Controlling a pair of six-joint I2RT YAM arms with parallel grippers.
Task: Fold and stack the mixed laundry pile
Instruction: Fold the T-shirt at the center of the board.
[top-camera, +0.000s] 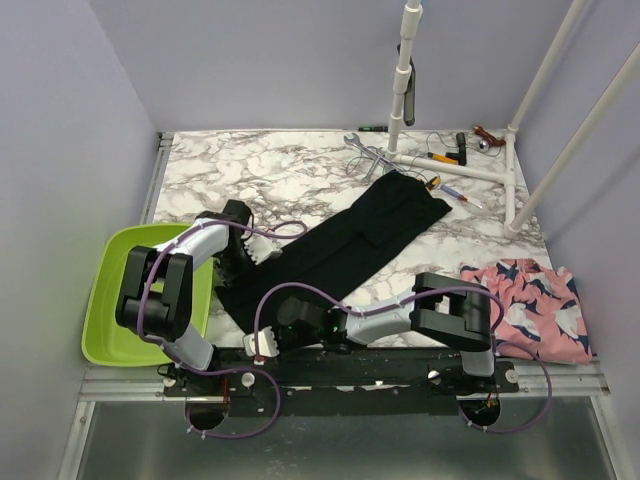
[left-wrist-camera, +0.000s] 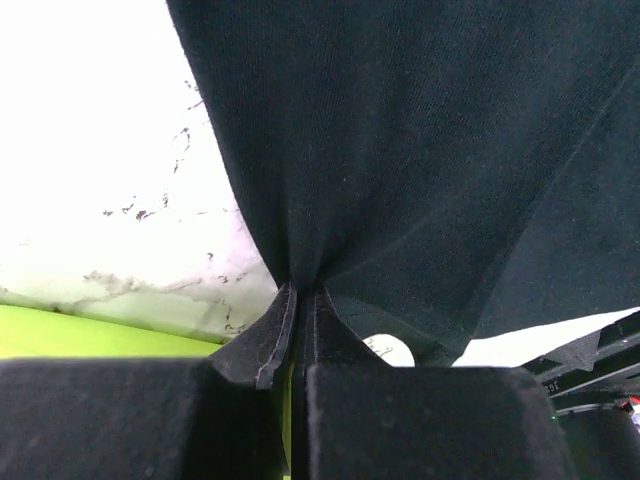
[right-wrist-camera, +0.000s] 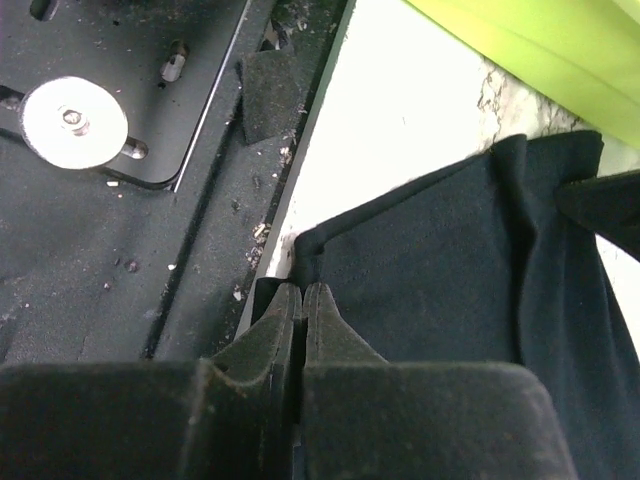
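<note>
The large plain black garment lies stretched diagonally across the marble table, from the back right to the near left. My left gripper is shut on its left near edge; in the left wrist view the fingers pinch bunched black cloth. My right gripper is shut on the near corner by the table's front edge, its tips pinching the folded black hem. The pink shark-print garment lies crumpled at the near right. The striped garment is out of view.
A lime green basin sits at the near left, beside the left arm. A white pipe frame and loose hand tools stand at the back right. The black mounting rail runs along the table's front edge.
</note>
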